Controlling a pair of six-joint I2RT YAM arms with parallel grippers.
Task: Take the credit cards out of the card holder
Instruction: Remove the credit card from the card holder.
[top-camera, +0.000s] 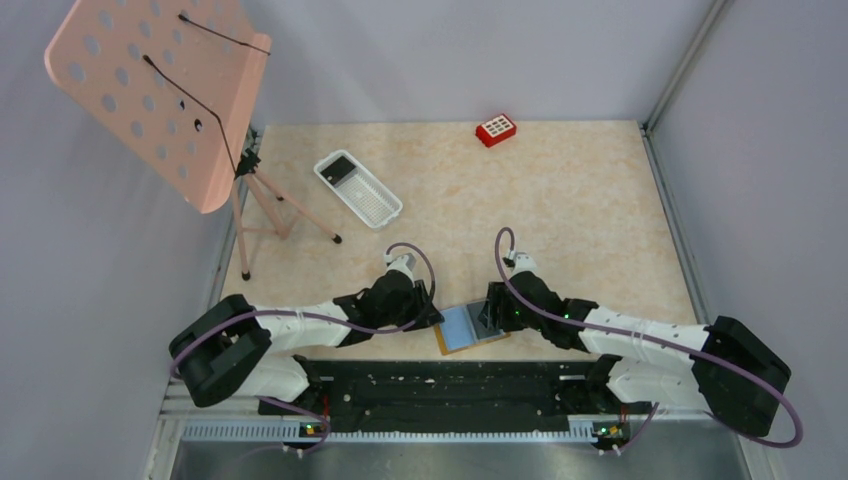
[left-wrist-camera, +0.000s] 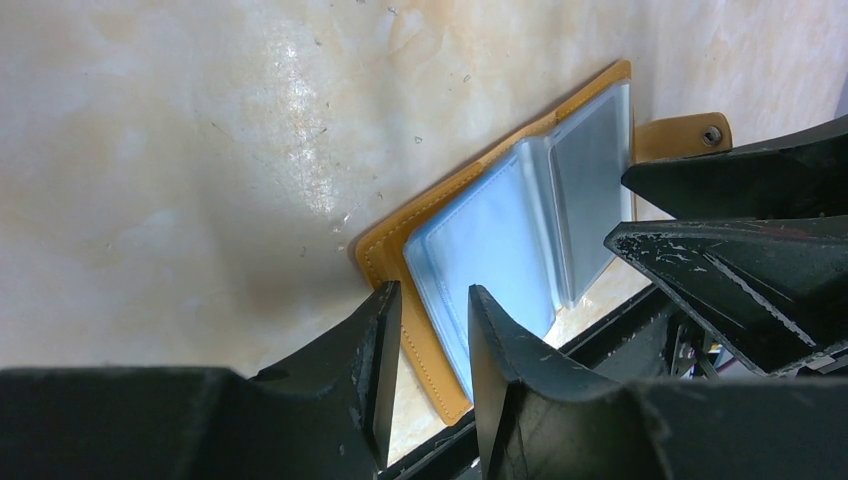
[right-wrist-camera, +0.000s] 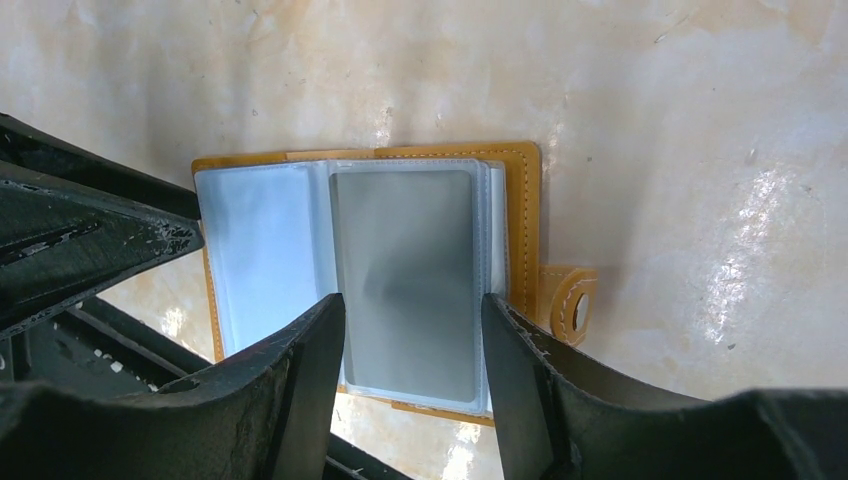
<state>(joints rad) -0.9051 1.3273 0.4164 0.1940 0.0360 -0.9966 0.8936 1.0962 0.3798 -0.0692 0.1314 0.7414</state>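
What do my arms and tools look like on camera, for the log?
Left arm and right arm: white links, black joints, and a purple cable looped along each. Left tool and right tool: two black wedge-shaped fingers, with pale scuffs along the edges.

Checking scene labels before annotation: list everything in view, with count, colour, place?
card holder: 1, tan, light blue sleeves, open at the table's near edge between the arms
credit card in sleeve: 1, grey, holder's top clear sleeve
credit card in tray: 1, dark, tray's far end
mesh tray: 1, white, left of centre
small block: 1, red with white squares, far edge
music stand: 1, pink, perforated, far left
table: 1, mottled beige
left end effector: 1, black, jaws apart over the holder's left edge
right end effector: 1, black, jaws apart astride the grey card
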